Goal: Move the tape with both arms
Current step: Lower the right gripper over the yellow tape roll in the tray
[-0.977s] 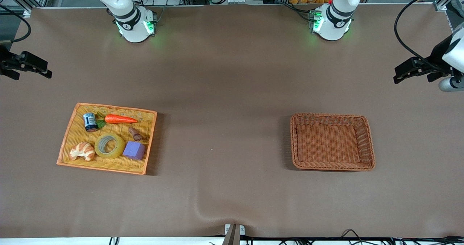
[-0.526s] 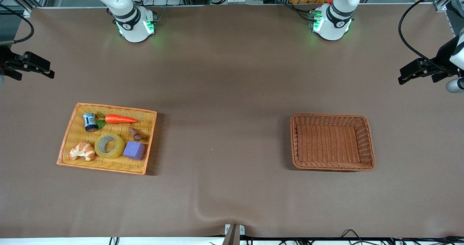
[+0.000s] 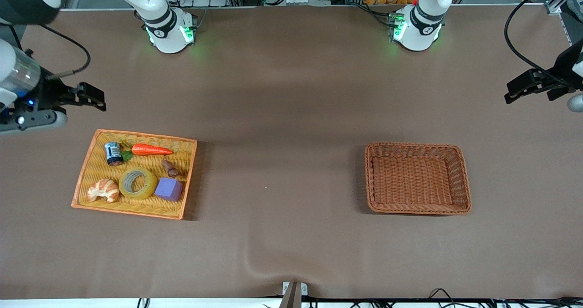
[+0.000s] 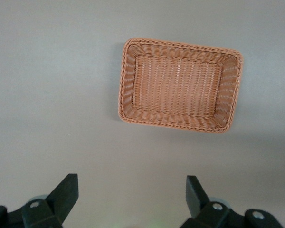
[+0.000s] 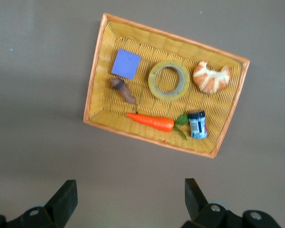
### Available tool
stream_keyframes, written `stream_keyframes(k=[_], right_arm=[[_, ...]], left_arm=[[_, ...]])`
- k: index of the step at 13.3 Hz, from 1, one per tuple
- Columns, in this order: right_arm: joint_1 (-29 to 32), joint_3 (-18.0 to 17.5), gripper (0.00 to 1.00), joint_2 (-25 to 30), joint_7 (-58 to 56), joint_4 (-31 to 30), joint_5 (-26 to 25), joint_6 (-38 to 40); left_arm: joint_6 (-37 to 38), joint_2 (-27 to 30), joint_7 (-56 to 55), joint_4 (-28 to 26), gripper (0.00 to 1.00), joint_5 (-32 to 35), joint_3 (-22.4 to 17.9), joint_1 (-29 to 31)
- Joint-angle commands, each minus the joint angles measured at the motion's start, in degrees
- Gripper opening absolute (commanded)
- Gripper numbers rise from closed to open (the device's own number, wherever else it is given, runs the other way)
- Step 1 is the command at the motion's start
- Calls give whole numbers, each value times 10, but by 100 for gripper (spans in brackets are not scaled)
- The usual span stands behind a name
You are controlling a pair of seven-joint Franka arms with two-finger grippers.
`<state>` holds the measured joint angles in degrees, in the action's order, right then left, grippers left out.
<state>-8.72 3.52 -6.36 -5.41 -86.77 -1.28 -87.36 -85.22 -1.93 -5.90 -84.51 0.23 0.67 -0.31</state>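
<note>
The tape [image 3: 137, 183], a yellowish ring with a grey core, lies flat in the yellow wicker tray [image 3: 136, 213] between a croissant and a purple block. It also shows in the right wrist view [image 5: 169, 80]. My right gripper [image 3: 96, 101] is open and empty, up in the air over bare table beside the tray's corner; its jaws stand wide apart in the right wrist view [image 5: 131, 194]. My left gripper [image 3: 519, 89] is open and empty over the table's edge at the left arm's end, also seen in the left wrist view [image 4: 132, 192].
The tray also holds a croissant [image 3: 103, 190], a purple block [image 3: 168, 189], a carrot [image 3: 151, 150], a small can [image 3: 113, 154] and a brown piece [image 3: 170, 167]. An empty brown wicker basket [image 3: 416, 145] sits toward the left arm's end, also in the left wrist view [image 4: 179, 91].
My right gripper has swung in from the table's end toward the tray. My left gripper has drifted slightly outward toward its end of the table. The tape has not moved.
</note>
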Motion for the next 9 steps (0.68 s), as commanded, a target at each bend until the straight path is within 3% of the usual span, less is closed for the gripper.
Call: stream_keyframes(k=[1, 9], right_arm=[[-6, 3, 100, -50, -5, 9, -19, -17], [63, 4, 100, -188, -7, -3, -16, -204]], left_arm=[[10, 6, 14, 1, 100, 0, 3, 18], [10, 4, 14, 1, 100, 1, 8, 10]])
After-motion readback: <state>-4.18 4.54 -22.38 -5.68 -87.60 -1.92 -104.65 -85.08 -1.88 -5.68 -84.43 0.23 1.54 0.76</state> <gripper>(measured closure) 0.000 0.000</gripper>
